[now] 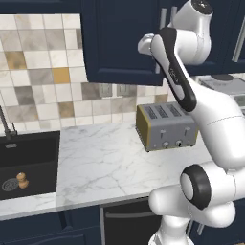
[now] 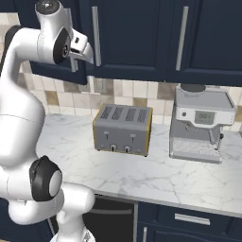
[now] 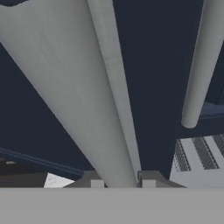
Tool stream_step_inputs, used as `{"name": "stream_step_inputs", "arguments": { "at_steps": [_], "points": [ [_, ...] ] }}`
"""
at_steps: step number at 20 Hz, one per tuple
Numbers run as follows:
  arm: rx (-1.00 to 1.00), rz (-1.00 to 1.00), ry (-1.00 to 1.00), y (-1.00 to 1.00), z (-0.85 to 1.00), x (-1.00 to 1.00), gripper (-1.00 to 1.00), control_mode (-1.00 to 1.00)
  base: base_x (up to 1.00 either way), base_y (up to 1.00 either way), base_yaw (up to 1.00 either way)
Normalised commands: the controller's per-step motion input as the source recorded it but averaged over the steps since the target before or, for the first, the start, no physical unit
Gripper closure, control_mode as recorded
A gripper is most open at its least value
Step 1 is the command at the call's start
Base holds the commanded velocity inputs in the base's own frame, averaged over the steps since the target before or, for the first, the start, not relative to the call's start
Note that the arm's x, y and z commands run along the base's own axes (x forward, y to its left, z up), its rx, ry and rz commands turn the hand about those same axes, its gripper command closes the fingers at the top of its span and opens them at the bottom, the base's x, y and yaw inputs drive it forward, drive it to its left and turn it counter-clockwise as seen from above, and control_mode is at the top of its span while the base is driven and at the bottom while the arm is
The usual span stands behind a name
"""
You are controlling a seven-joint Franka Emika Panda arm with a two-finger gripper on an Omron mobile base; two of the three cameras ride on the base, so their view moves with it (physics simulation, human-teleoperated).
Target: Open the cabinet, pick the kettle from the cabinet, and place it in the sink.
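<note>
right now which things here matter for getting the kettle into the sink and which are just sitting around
For the job:
- cabinet, its silver bar handle between the fingers of the hand
- sink

Just there:
- toaster
- coffee machine
- small brown item in the sink

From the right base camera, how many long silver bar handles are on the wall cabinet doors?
3. The left handle, partly behind the arm; the middle handle just right of it; the right handle above the coffee machine. The arm may hide more.
</note>
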Motion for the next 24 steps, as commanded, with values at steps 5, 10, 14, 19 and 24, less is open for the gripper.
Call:
{"name": "stream_step_inputs", "arguments": {
  "at_steps": [5,10,14,19,24],
  "points": [
    [0.00,0.00,0.00,0.30,0.04,-0.41,1.00,-1.00,0.00,0.00,0.00],
    [0.00,0.00,0.00,0.31,0.04,-0.39,1.00,-1.00,0.00,0.00,0.00],
    [0.00,0.00,0.00,0.30,0.02,-0.43,1.00,-1.00,0.00,0.00,0.00],
    [0.00,0.00,0.00,0.29,0.03,-0.44,1.00,-1.00,0.00,0.00,0.00],
    [-0.01,0.00,-0.01,0.29,0.02,-0.44,1.00,-1.00,0.00,0.00,0.00]
  ]
}}
